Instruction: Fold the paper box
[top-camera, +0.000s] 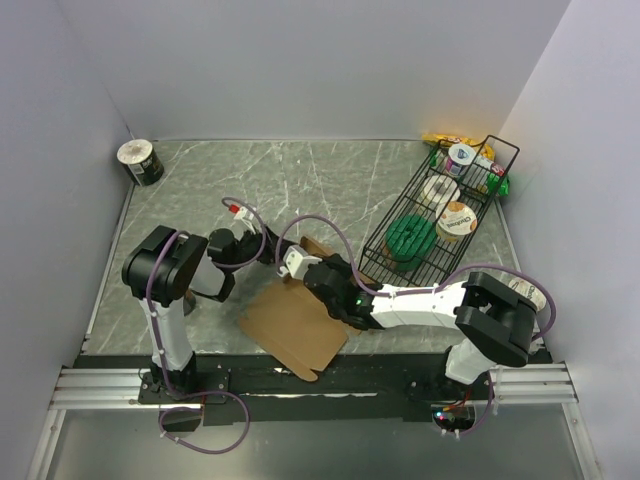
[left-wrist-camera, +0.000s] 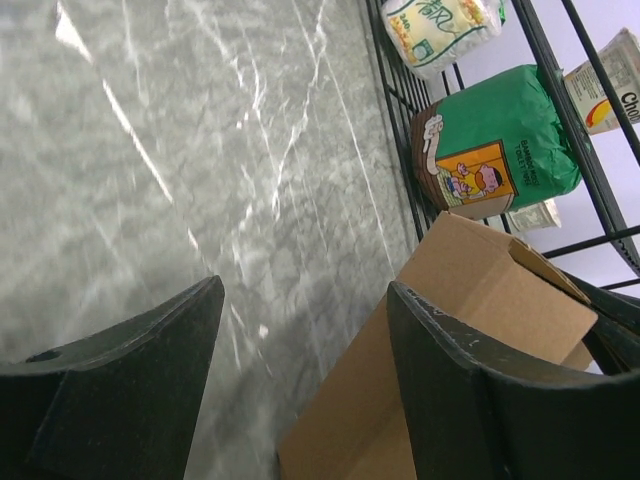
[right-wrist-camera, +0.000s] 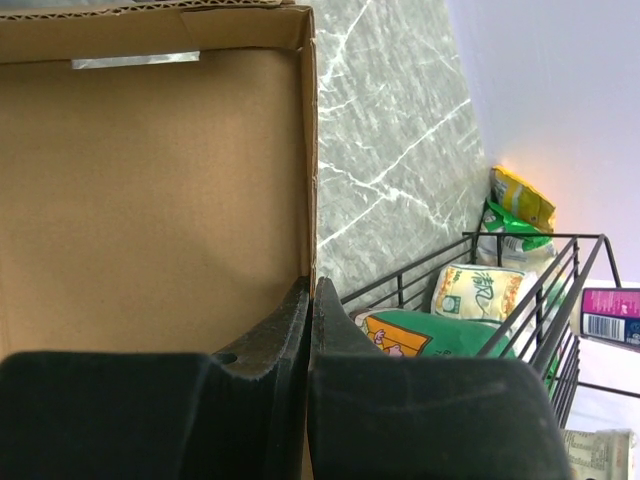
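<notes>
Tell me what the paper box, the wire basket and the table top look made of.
The paper box: plain brown cardboard, matte, with fold creases and raw cut edges.
The wire basket: thin black rods, probably coated metal.
The table top: grey-green with white veins like marble, slightly glossy; stone or printed laminate, I cannot tell.

Paper box (top-camera: 295, 325): matt brown cardboard; table (top-camera: 300, 180): glossy marble-look, prob. laminate; basket (top-camera: 380, 265): black metal wire.

Grocery labels (left-wrist-camera: 478, 170) illegibly small.
</notes>
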